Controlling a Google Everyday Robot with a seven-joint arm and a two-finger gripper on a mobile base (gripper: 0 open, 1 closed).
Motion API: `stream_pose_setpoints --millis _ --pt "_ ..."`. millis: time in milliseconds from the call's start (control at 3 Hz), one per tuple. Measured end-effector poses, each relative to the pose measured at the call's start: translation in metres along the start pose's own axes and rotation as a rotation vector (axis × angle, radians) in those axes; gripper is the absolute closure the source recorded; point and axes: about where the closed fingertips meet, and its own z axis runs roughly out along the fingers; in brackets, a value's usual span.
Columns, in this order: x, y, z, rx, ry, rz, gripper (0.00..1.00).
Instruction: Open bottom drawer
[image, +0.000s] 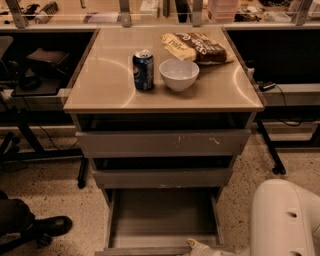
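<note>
Far left, on the speckled beige floor (50, 192), there's a black shoe (50, 226) w/ a rounded toe and a matte look.

Next is the bench (105, 87). It has a smooth tan top, squarish and glossy, w/ curved light streaks on it. On top, L to R:
- a blue soda can (143, 70), a shiny upright cylinder
- just beside it, a plain round white bowl (179, 74), sitting upright
- behind the bowl, a crinkly brown-and-yellow snack bag (197, 47), lying flat near the back edge

Under the top are 3 flat grey fronts, no handles. The top drawer (162, 143) is the widest, w/ pale scratches right of centre and a dark gap above it. The middle drawer (162, 177) is a bit narrower, also w/ a dark gap above.

The bottom drawer (160, 212) sits at floor level and is pulled well out toward the cam. It's a plain grey box w/ a flat floor and straight side walls.

The pincer (200, 246) is pale and sits at the very bottom of the view. It's right at that drawer's front lip, right of centre. It's mostly cut off, so I can't tell if it's wide, narrow, or gripping anything.

Far right is the white arm casing (285, 220), smooth rounded plastic w/ a couple of small dark slots.
</note>
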Motion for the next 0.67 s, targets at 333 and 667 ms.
stream_pose_setpoints --millis 333,667 --pt "0.0 0.0 0.0 0.0 0.0 0.0 0.0" --pt "0.0 0.0 0.0 0.0 0.0 0.0 0.0"
